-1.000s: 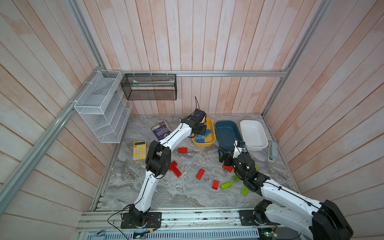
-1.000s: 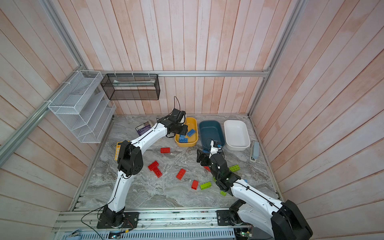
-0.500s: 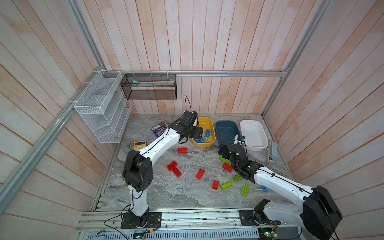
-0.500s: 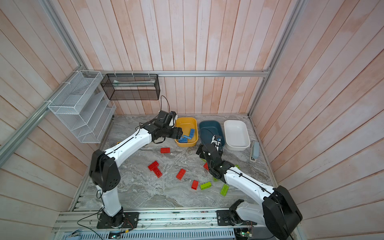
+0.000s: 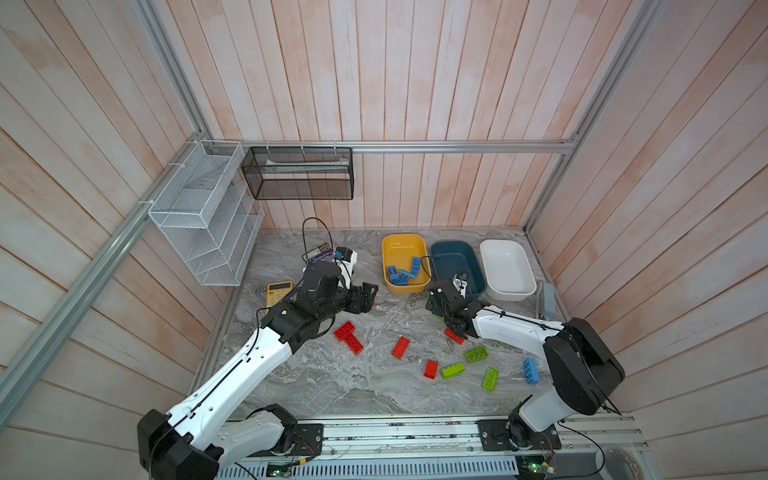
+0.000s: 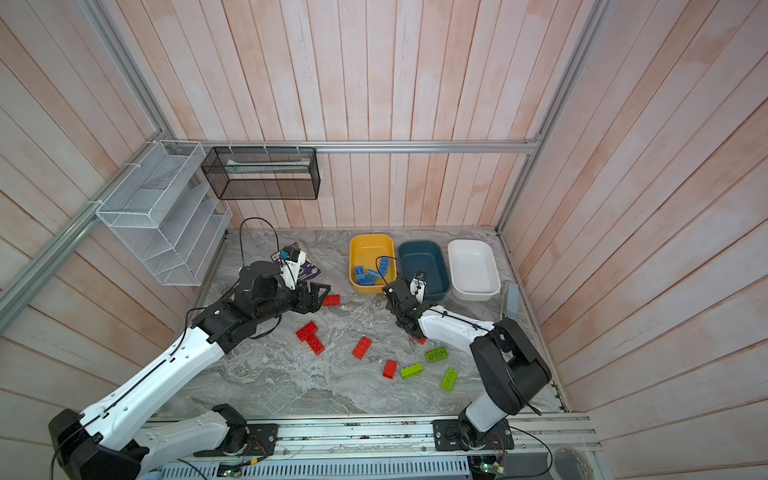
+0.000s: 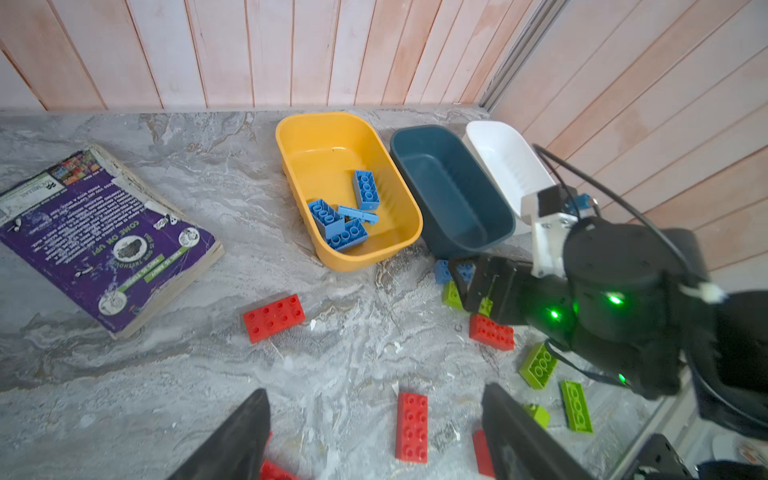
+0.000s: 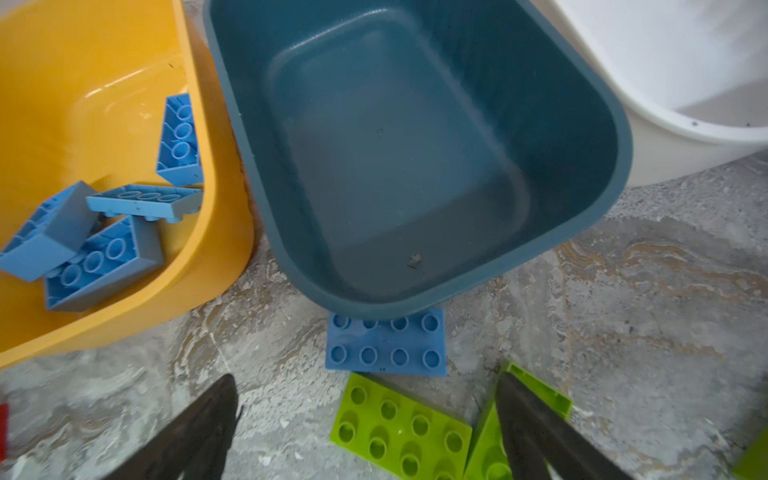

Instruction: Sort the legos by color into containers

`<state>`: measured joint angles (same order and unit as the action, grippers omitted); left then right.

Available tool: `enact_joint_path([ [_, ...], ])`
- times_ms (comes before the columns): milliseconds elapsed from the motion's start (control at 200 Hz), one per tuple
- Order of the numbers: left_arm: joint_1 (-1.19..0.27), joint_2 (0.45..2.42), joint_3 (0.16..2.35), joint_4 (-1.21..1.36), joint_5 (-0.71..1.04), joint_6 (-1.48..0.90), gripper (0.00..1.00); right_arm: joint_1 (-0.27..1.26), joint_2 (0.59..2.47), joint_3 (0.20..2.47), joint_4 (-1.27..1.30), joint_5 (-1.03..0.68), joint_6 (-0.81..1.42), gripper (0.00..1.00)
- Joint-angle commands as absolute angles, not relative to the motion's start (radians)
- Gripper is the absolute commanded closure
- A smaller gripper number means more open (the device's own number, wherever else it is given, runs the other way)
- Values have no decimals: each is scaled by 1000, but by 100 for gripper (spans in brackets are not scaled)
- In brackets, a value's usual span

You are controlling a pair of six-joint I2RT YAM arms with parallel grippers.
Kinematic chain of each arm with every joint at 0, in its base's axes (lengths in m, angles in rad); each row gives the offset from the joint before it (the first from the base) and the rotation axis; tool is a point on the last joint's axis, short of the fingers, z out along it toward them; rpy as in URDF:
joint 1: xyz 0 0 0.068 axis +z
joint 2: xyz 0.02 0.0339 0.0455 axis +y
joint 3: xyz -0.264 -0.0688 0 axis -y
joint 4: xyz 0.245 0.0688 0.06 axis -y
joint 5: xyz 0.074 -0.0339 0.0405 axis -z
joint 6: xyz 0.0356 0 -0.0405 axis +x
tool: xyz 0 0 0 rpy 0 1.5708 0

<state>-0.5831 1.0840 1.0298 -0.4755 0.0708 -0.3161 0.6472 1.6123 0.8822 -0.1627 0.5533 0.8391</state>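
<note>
Mostly studded plastic bricks (image 5: 400,347), smooth rounded tubs (image 5: 404,248)

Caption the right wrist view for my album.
Open right gripper over green bricks and a blue brick, facing the teal tub.

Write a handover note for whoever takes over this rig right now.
Left gripper: open, empty, above the table near the red bricks.
Right gripper: open, empty, above two green bricks by the teal tub.
Done: four blue bricks lie in the yellow tub.
The teal tub and the white tub hold no bricks.
Left: every red and green brick, one blue brick by the teal tub, and another far right in a top view.
</note>
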Motion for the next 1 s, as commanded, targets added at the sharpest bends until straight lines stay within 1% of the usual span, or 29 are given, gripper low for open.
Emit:
enact_joint_path([
  [0, -580, 1014, 992, -518, 83, -294, 17, 648, 1664, 916, -219, 602, 887, 3],
  [230, -581, 930, 942, -563, 61, -262, 17, 629, 1762, 962, -221, 612, 893, 3],
  [390, -581, 909, 901, -547, 55, -266, 17, 617, 1790, 969, -211, 614, 893, 4],
  [755, -581, 945, 887, -540, 34, -256, 17, 588, 1817, 937, -110, 527, 828, 7],
  [995, -581, 951, 885, -541, 28, -263, 17, 588, 1872, 956, -116, 539, 802, 11],
])
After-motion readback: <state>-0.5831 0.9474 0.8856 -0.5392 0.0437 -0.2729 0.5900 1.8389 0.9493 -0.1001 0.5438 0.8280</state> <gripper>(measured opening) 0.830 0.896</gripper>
